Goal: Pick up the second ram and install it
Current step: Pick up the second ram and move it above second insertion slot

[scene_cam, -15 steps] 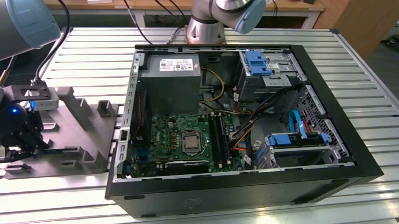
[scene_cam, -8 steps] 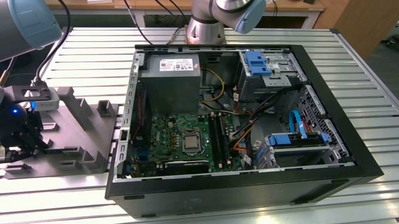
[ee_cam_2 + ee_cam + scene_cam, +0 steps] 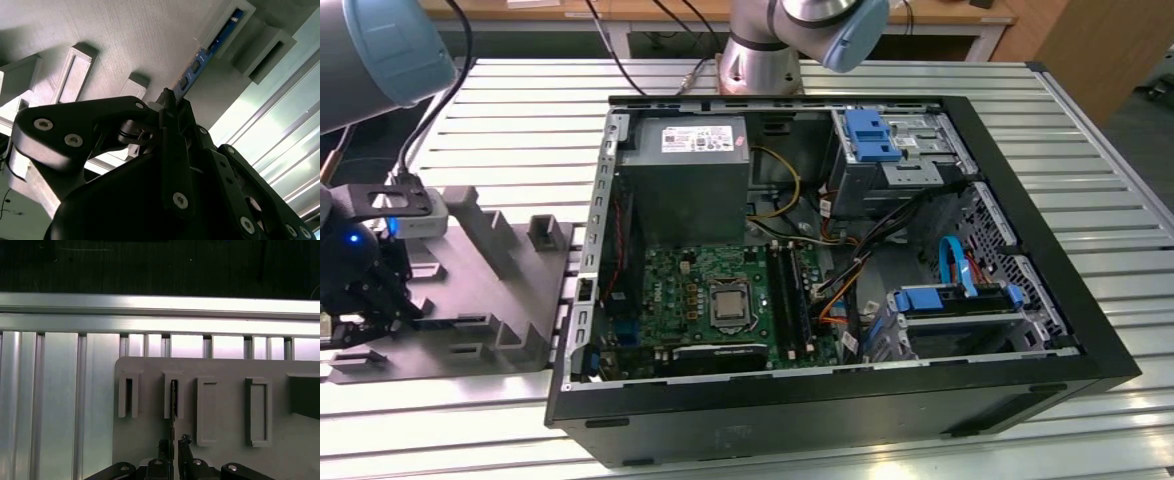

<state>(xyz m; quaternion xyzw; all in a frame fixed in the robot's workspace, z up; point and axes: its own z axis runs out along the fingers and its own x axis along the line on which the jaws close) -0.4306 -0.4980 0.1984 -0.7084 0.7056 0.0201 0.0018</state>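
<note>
Grey holder (image 3: 230,405), second ram (image 3: 196,66) slotted, gripper (image 3: 173,442) pinching

Of the second ram (image 3: 199,64), the near end was lost behind the gripper (image 3: 167,97) and the far end sunk in the grey holder (image 3: 125,30); the exterior view's left edge cut the gripper off.

An open black computer case (image 3: 854,420) is laid on a slatted metal table (image 3: 1067,150). Inside it, a grey power supply (image 3: 683,190) is mounted on the far side, with a green motherboard (image 3: 667,290) nearer and a blue drive bracket (image 3: 870,135) towards the exterior view's right. A grey slotted holder (image 3: 494,300) is set just beside the case, at the exterior view's left.
</note>
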